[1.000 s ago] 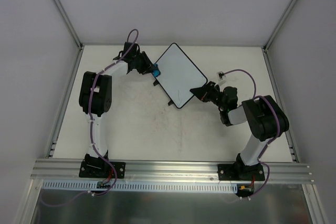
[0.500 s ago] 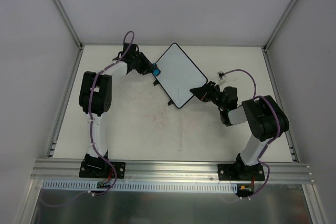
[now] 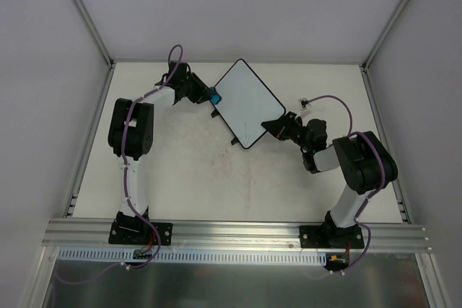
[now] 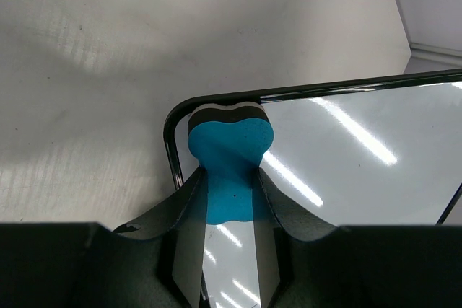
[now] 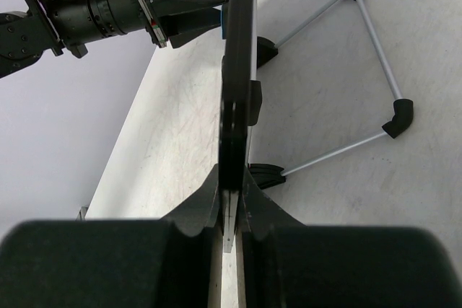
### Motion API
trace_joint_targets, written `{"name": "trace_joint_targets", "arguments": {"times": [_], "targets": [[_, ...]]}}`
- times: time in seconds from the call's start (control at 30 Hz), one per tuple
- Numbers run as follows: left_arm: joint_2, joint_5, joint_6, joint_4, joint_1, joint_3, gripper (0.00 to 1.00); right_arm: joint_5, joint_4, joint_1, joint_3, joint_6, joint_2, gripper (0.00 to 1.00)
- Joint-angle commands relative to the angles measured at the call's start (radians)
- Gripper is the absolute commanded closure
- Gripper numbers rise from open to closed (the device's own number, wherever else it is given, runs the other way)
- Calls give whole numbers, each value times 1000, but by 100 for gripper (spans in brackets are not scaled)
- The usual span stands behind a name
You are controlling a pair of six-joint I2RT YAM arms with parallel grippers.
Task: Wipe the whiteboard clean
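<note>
The whiteboard [image 3: 247,102] sits at the far middle of the table [image 3: 216,178], turned so that its corners point far, near, left and right; its white face is bright and shows glare streaks in the left wrist view [image 4: 361,156], and no pen lines can be made out there; two small black tabs [image 3: 234,142] stick out from its near-left edge.

The left claw [image 3: 207,94] reaches in from the left and is closed narrowly on a blue eraser [image 3: 214,96]; in the left wrist view both fingers [image 4: 189,229] squeeze the blue foam of the eraser [image 4: 231,142] so that it bulges past them; its black-and-white layered tip lies at the board's rounded corner, just inside the thin black rim; whether it presses on the surface cannot be told.

The right claw [image 3: 278,123] comes from the right and grips the whiteboard at its right corner; in the right wrist view the board [image 5: 238,48] is seen edge-on, a dark strip running straight away from the camera, with the claw [image 5: 231,178] clamped tight on either face; to the right of that strip a thin-rod stand [image 5: 380,55] with black end caps lies against the table [image 5: 325,178]; the left arm [image 5: 94,12] shows at the far end of the board.
</note>
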Motion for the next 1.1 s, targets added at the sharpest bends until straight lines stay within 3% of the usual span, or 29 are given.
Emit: {"name": "trace_joint_targets", "arguments": {"times": [0.0, 0.33, 0.57, 1.07], "targets": [[31, 31, -34, -65, -100, -48, 100, -47, 97, 11, 19, -48, -40, 100], [33, 128, -76, -37, -160, -81, 100, -47, 97, 11, 21, -48, -42, 100], [-42, 134, -110, 24, -174, -214, 100, -47, 97, 12, 24, -46, -43, 100], [14, 182, -117, 69, -44, -160, 100, -48, 97, 12, 24, -46, -45, 100]]}}
